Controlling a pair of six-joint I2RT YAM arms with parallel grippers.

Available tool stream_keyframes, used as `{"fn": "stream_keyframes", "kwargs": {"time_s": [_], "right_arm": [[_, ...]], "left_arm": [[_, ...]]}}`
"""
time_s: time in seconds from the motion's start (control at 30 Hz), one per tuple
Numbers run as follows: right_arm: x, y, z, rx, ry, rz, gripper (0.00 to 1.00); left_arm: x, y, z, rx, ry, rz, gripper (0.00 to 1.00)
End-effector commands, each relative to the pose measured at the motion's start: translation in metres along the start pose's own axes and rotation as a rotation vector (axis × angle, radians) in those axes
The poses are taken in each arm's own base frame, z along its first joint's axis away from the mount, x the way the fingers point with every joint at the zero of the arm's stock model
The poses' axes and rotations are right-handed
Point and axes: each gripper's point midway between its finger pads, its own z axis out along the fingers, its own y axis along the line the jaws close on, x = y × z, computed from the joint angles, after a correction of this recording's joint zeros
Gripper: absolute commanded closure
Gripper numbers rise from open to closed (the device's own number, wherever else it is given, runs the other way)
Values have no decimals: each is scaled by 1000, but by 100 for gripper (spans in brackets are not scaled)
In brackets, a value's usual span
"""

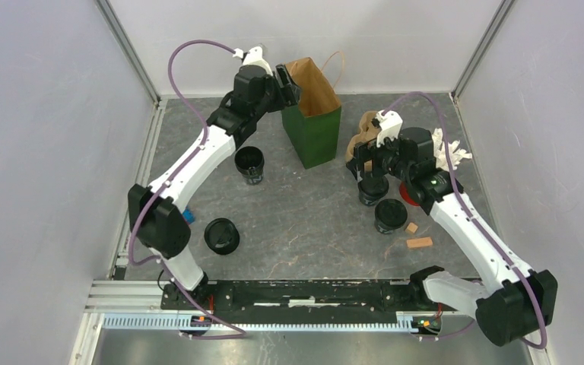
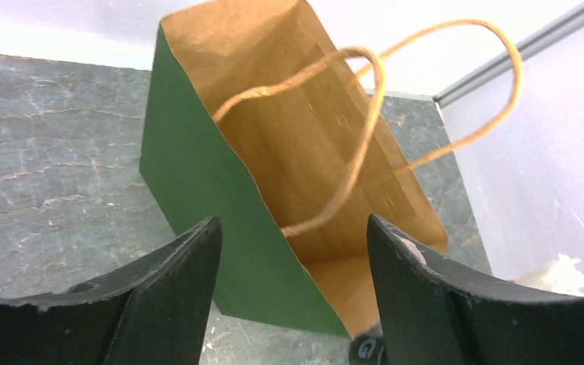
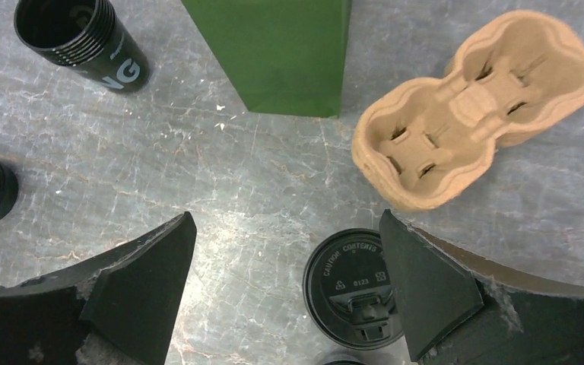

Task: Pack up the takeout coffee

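The green paper bag (image 1: 313, 129) stands open at the back of the table. My left gripper (image 1: 290, 85) is open at the bag's top left edge. In the left wrist view the gripper (image 2: 293, 220) straddles the green wall (image 2: 213, 175), one finger outside it and one over the brown inside. My right gripper (image 3: 286, 216) is open above a lidded black coffee cup (image 3: 353, 289), which sits under its right finger. That cup (image 1: 372, 188) has a second lidded cup (image 1: 390, 215) beside it. A stack of black lids and a lidless black cup (image 1: 249, 163) stand on the left.
The tan pulp carrier (image 3: 471, 106) lies empty right of the bag. A red cup (image 1: 410, 195) is half hidden under the right arm, with white packets (image 1: 449, 148) behind it. Two small wooden blocks (image 1: 418, 242) lie front right. A small blue object (image 1: 188, 216) sits by the left arm.
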Motion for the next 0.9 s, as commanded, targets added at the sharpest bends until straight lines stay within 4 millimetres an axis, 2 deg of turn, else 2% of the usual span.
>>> {"fn": "stream_keyframes", "kwargs": {"time_s": [0.0, 0.13, 0.3, 0.4, 0.47, 0.57, 0.67, 0.73, 0.87], "right_arm": [[-21, 11, 3, -57, -61, 15, 2], [-19, 14, 3, -75, -64, 11, 2], [-21, 15, -2, -79, -70, -12, 2], [-23, 16, -5, -81, -78, -20, 3], [-22, 14, -7, -72, -76, -31, 3], [-21, 8, -10, -39, -69, -40, 3], [-25, 1, -14, 12, -79, -31, 3], [-30, -3, -17, 42, -95, -12, 4], [-39, -11, -21, 94, -127, 13, 4]], "left_arm": [[-17, 8, 15, -92, -39, 37, 25], [-10, 15, 21, -147, -29, 95, 31], [-1, 18, 32, -161, -12, 141, 32], [3, 17, 37, -144, 0, 150, 40], [4, 14, 36, -130, 7, 155, 55], [-1, 7, 27, -98, 11, 162, 77], [-6, 0, 11, -60, 25, 186, 91], [-5, -7, -1, -15, 42, 206, 97], [-3, -15, -28, 55, 74, 251, 98]]}}
